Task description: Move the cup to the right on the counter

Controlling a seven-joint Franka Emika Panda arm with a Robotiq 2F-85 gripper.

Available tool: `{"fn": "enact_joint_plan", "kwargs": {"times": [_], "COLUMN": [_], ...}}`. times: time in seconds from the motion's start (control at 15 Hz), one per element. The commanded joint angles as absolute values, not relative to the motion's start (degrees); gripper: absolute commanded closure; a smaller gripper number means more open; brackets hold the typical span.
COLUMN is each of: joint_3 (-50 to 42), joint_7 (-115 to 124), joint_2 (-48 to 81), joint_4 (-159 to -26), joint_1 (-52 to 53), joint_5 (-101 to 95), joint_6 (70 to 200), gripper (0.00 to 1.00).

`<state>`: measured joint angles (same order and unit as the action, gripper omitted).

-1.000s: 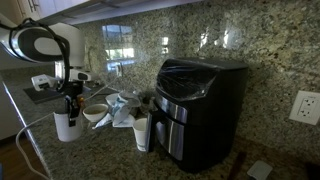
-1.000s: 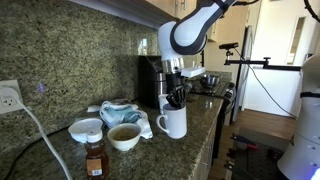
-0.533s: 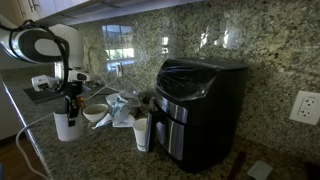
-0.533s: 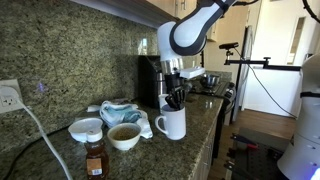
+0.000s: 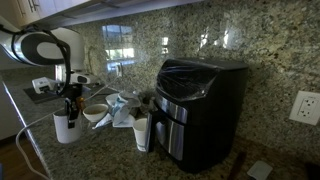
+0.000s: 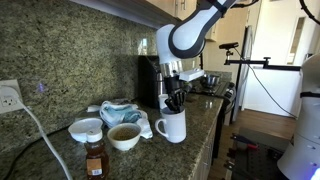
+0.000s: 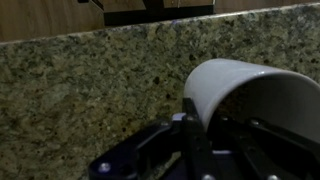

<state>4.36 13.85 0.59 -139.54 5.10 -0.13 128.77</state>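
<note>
The cup (image 6: pixel 172 126) is a plain white mug with a side handle. It shows in both exterior views, near the counter's front edge (image 5: pixel 64 127). My gripper (image 6: pixel 173 101) reaches down into the cup's mouth and is shut on its rim. In the wrist view the cup's white wall (image 7: pixel 250 95) fills the right side, with one dark finger (image 7: pixel 195 135) pressed against its outside and the rest inside. The speckled granite counter (image 6: pixel 190 150) lies under the cup; I cannot tell if the cup touches it.
A black appliance (image 5: pixel 200 110) stands at the backsplash. A shallow white bowl (image 6: pixel 125 136), a small white dish (image 6: pixel 86 128), a crumpled cloth (image 6: pixel 120 110), a brown bottle (image 6: pixel 95 160) and a slim white tumbler (image 5: pixel 142 131) sit near the cup. A wall outlet (image 5: pixel 304 106) is nearby.
The cup and my gripper have shifted slightly along the counter's front edge, away from the appliance. Nothing else moved.
</note>
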Motion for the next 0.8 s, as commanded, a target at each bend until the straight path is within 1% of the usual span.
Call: {"fn": "enact_joint_plan", "kwargs": {"times": [0.0,0.47,0.53,0.73], "joint_3": [4.46,4.45,4.45,3.62], "joint_7": [13.82,13.81,13.81,15.05], "joint_2": [0.80,0.94,0.94,0.13], "joint_4": [-139.47,-139.47,-139.47,-138.06], "joint_1": [4.98,4.98,4.98,4.24], "joint_5": [-0.12,-0.12,-0.12,-1.46], "joint_6": [128.66,128.66,128.66,128.02], "gripper": [0.89,0.89,0.97,0.97]}}
